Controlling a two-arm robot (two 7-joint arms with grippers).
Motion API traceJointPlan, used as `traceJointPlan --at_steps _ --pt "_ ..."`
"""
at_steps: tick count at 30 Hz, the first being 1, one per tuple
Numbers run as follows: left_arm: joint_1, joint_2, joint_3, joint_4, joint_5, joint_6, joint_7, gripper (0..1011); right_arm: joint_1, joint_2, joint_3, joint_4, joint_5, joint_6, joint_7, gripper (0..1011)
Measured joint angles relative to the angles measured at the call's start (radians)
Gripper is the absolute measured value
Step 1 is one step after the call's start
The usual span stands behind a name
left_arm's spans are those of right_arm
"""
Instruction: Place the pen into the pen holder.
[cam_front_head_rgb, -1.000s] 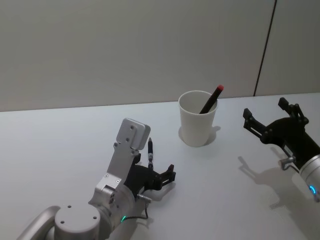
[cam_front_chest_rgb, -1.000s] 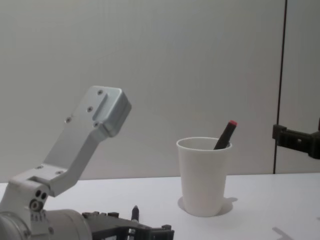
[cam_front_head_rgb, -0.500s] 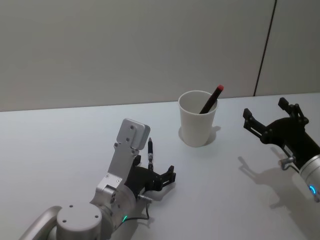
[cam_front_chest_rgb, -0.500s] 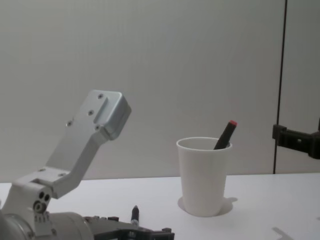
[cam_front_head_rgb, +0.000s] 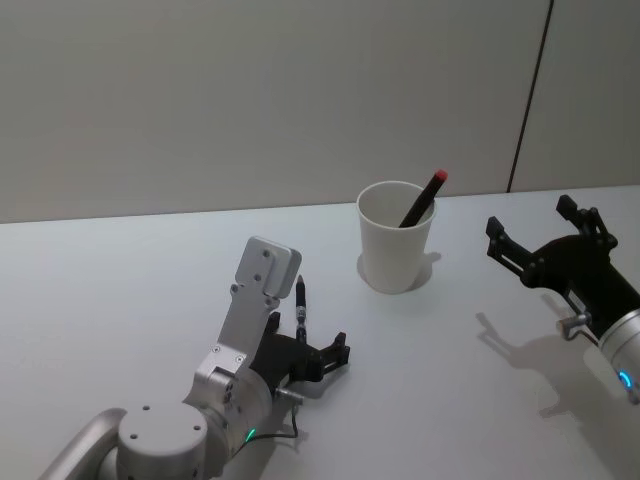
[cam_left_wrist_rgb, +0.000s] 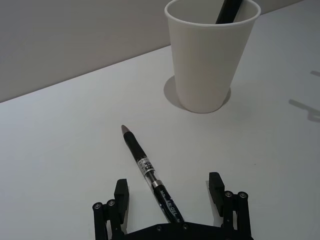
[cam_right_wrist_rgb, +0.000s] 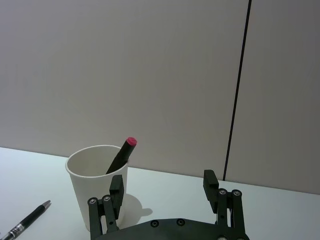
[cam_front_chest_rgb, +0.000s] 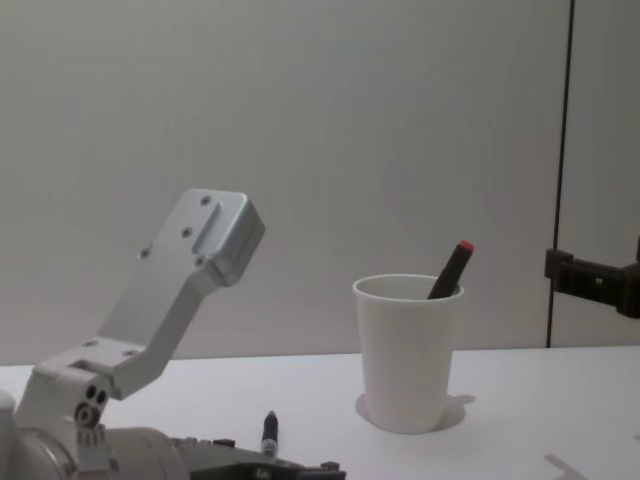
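Note:
A black pen (cam_front_head_rgb: 301, 304) lies flat on the white table, its tip pointing to the left of the pen holder (cam_front_head_rgb: 396, 240), a white paper cup standing a short way beyond it. The cup holds a black marker with a red cap (cam_front_head_rgb: 424, 198). My left gripper (cam_left_wrist_rgb: 169, 184) is low over the table and open, one finger on each side of the pen's (cam_left_wrist_rgb: 148, 172) rear half, not touching it. My right gripper (cam_front_head_rgb: 532, 217) hovers open to the right of the cup, holding nothing. The right wrist view shows the cup (cam_right_wrist_rgb: 97, 190) and the pen (cam_right_wrist_rgb: 27, 220).
The white table (cam_front_head_rgb: 120, 290) reaches back to a plain grey wall with a dark vertical seam (cam_front_head_rgb: 528, 95) at the right. Bare tabletop surrounds the pen and the cup (cam_front_chest_rgb: 406, 352).
My left arm has sunk slightly, bringing the open gripper a little lower around the pen. The pen, the cup and the right arm have not moved.

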Motion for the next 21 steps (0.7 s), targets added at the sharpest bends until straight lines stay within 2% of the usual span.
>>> traceJointPlan --at_steps 21 --pt "-0.008 -0.012 -0.007 0.013 0.013 0.020 -0.007 998 0.000 0.000 0.000 0.000 0.000 0.000 0.000 1002"
